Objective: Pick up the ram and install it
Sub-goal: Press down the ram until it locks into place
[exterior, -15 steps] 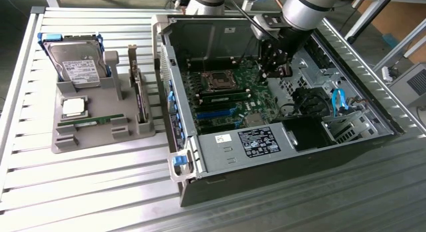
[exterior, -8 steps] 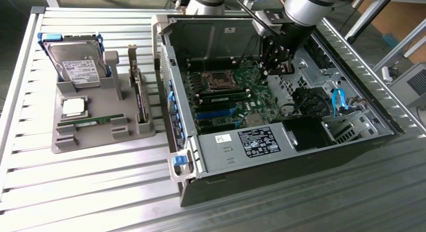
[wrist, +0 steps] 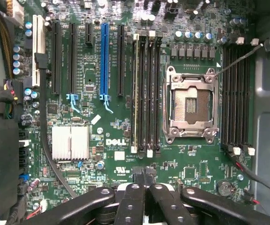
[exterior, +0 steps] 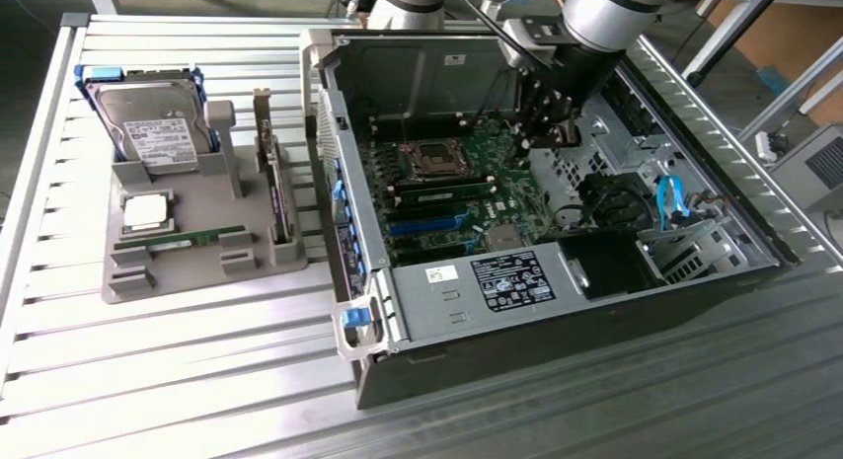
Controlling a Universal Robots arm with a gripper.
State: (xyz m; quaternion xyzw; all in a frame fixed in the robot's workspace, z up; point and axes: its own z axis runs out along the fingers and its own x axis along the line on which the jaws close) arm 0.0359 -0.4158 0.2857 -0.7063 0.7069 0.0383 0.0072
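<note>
The ram [exterior: 448,190] stands on edge in a memory slot of the motherboard [exterior: 455,217], just beside the processor socket [exterior: 431,161]. Its long axis runs across the board from the exterior view's left to its right, parallel to the neighbouring slots, and nothing is touching it.

Nearest in the exterior view is the open computer case [exterior: 395,365] lying on a slatted metal table [exterior: 172,380]. Just inside sits the power supply [exterior: 495,286], which has a dark label with white print too small to read and a small white sticker beside it. Beyond it are the board and the seated stick. Further back the gripper [exterior: 560,133] hangs above the board, its fingers pressed together with nothing between them.

In the wrist view the same closed fingers [wrist: 135,197] meet over the board's edge, and "DELL" [wrist: 114,141] is printed in white next to a finned heatsink [wrist: 70,142]. Past that lie the black memory slots [wrist: 146,93] and the empty socket [wrist: 191,104].

To the exterior view's left, well apart from the case, a grey tray [exterior: 197,271] holds a second green stick [exterior: 185,240] standing on edge, and behind it a hard drive [exterior: 156,128] whose label cannot be read
</note>
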